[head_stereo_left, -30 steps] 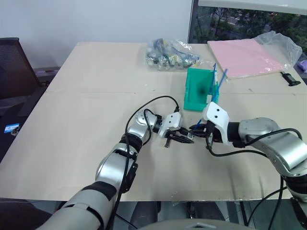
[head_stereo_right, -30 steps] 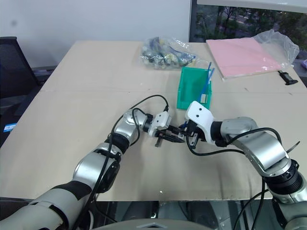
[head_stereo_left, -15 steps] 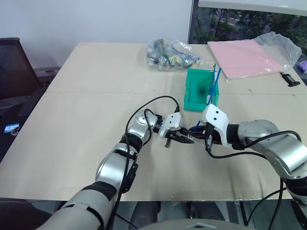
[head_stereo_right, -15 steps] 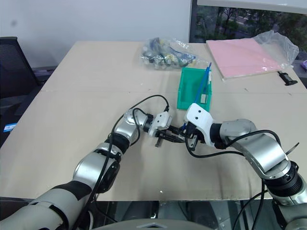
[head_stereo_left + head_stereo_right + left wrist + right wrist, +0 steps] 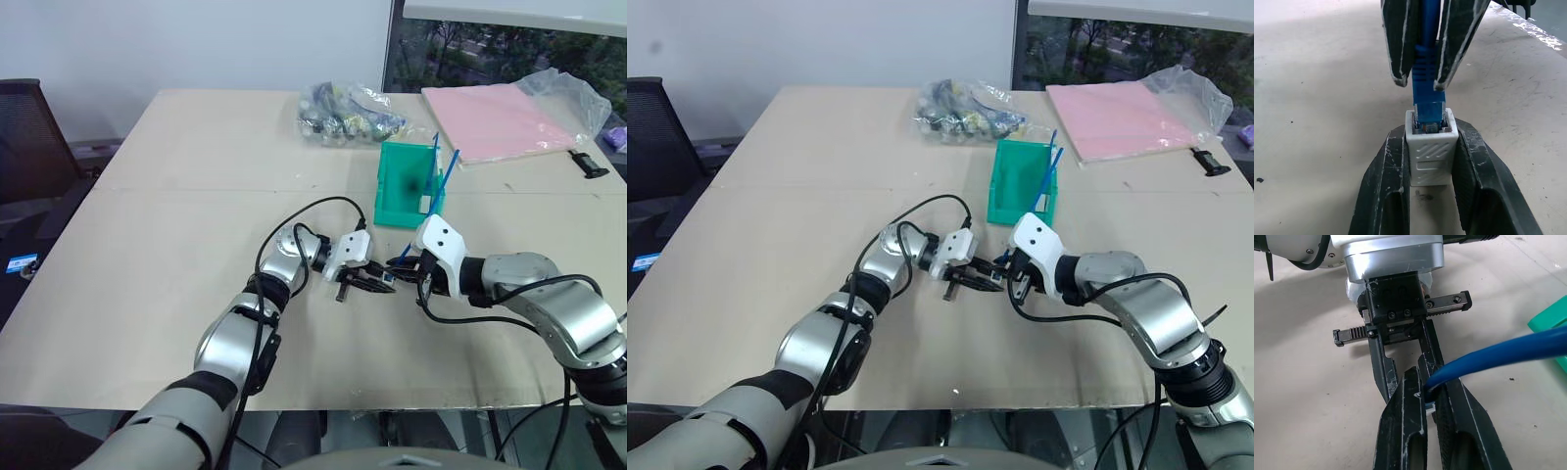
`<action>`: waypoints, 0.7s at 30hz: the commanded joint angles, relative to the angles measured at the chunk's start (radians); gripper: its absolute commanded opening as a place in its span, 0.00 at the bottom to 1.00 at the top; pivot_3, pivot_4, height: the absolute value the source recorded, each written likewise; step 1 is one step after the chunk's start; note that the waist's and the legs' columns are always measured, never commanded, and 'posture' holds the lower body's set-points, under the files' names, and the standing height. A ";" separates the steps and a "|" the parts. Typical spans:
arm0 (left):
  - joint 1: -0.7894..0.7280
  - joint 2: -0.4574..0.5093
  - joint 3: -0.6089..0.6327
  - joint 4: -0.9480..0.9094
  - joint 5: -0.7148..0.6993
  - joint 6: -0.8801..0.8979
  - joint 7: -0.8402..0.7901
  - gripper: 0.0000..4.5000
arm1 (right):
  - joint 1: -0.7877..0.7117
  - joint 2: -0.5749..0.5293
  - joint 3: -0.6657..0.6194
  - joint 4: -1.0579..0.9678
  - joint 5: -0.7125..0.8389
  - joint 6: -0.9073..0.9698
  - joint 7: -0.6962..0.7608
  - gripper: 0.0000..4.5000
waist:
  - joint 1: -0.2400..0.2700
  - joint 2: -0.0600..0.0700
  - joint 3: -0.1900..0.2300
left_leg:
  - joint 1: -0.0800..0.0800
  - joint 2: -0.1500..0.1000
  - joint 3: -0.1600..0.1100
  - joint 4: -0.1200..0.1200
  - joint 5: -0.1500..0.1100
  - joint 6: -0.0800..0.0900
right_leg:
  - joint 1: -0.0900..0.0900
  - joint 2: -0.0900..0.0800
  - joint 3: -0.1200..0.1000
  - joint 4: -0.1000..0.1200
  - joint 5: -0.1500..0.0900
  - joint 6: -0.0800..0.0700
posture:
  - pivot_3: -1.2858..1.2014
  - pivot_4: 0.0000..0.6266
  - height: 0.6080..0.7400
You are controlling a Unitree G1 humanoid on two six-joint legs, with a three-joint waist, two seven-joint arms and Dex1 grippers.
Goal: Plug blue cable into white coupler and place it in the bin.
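Blue cable [image 5: 1426,93] seated in white coupler [image 5: 1431,156]

On the table [image 5: 176,225], the left gripper [image 5: 377,282] and right gripper [image 5: 400,266] meet tip to tip near the middle, left one on the left. The coupler [image 5: 1431,147] sits between the left fingers [image 5: 1385,186], with the cable [image 5: 1426,73] plug set in its socket; the cable rises behind the right gripper, over the bin [image 5: 402,186]. The bin stands just behind the grippers. Behind it lies a bag [image 5: 348,110]; to the right of that, a sheet pack [image 5: 500,117].
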 commanded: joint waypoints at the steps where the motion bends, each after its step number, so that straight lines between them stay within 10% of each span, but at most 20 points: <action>1: 0.006 0.018 -0.003 0.006 0.018 0.011 0.015 0.12 | 0.068 -0.015 0.095 0.121 -0.065 0.013 0.002 0.00 | -0.001 0.000 0.000 | 0.005 0.000 0.000 -0.002 0.000 0.000 | 0.005 0.000 0.000 -0.001 0.000 0.000 | 0.52 0.24 1.00; 14: 0.017 0.036 0.004 -0.006 0.013 0.065 0.016 0.12 | -0.109 0.017 -0.130 -0.027 0.155 0.137 0.045 0.00 | 0.000 0.000 0.002 | 0.000 0.000 -0.001 -0.003 0.000 0.000 | 0.000 0.000 0.000 -0.001 0.000 0.000 | 0.52 0.24 1.00; 21: 0.051 0.052 0.016 -0.075 0.003 0.093 0.071 0.73 | -0.112 0.007 -0.121 -0.017 0.148 0.124 0.036 0.00 | 0.001 0.001 0.002 | -0.011 0.000 -0.002 -0.003 0.000 0.000 | -0.011 0.000 -0.001 -0.001 0.000 0.000 | 0.52 0.24 1.00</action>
